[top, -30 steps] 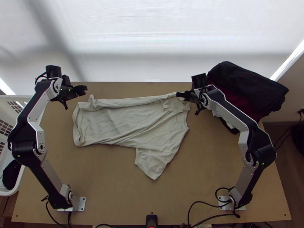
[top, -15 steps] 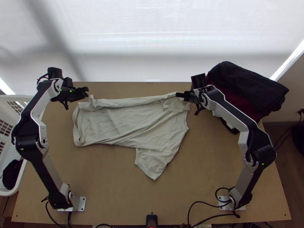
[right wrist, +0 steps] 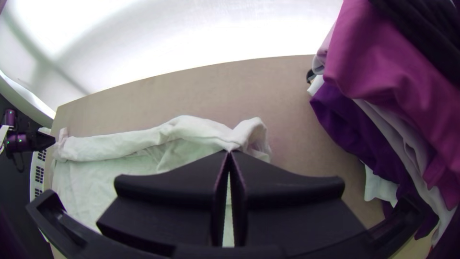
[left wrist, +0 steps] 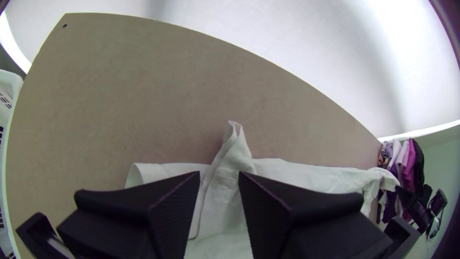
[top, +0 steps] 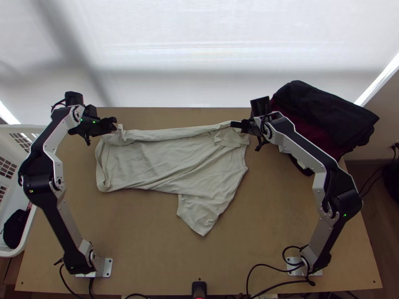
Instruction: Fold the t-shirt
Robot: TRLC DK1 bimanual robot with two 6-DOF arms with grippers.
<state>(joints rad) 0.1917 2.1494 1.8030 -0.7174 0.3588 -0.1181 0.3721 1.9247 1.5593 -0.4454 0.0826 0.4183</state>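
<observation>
A cream t-shirt [top: 164, 162] lies across the table, its far edge folded over in a long strip and one sleeve pointing to the near edge. At its far left corner is my left gripper [top: 115, 123]; in its wrist view the left gripper [left wrist: 219, 175] stands open around a raised bit of hem [left wrist: 232, 148]. My right gripper [top: 235, 124] is at the far right corner; in its wrist view the right gripper [right wrist: 229, 153] is shut on the t-shirt [right wrist: 191, 132], pinching the folded edge.
A pile of dark, magenta and purple clothes [top: 324, 114] lies at the table's far right. Beyond the left edge stands a white basket [top: 30, 130] with a dark item inside. Bare tabletop [top: 144, 239] lies in front of the t-shirt.
My left gripper has moved slightly right and nearer, down to the t-shirt's far left corner. The right arm and the t-shirt have kept still.
</observation>
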